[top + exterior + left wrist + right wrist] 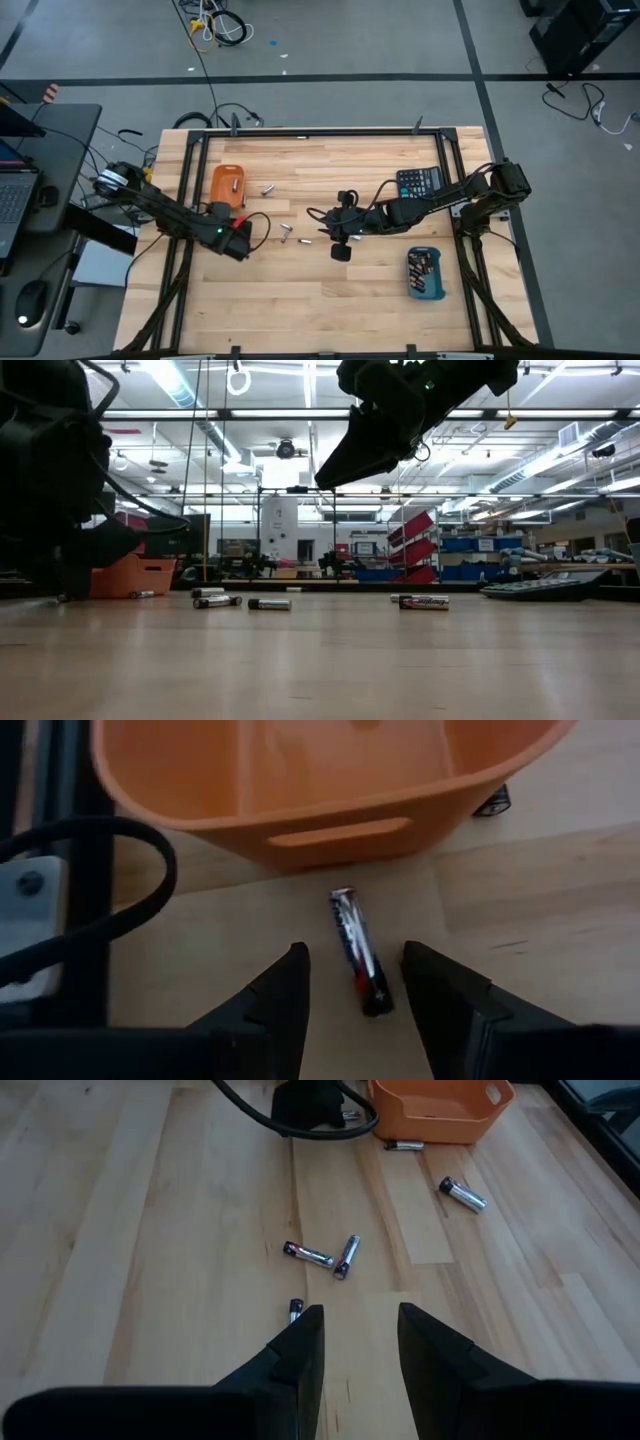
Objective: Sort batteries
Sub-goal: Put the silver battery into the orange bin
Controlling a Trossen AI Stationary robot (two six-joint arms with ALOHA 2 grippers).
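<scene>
Batteries (320, 1257) are lying loose mid-table; one cell (361, 950) is sitting between the left gripper's (352, 982) spread fingers beside the orange tray (330, 790), while the right gripper (358, 1342) is hovering open above

Both arms I'm driving are dark, near-black jointed links, the left arm (165, 208) carrying a small green light and a red patch near its wrist, with a black cable looping off it. The right arm (440, 200) trails thin black cables along its links. Through the wrist cameras I see each gripper's two fingers (275, 1005) as matte black, angular wedges, and a silver screw head (30, 883) on a pale bracket
</scene>
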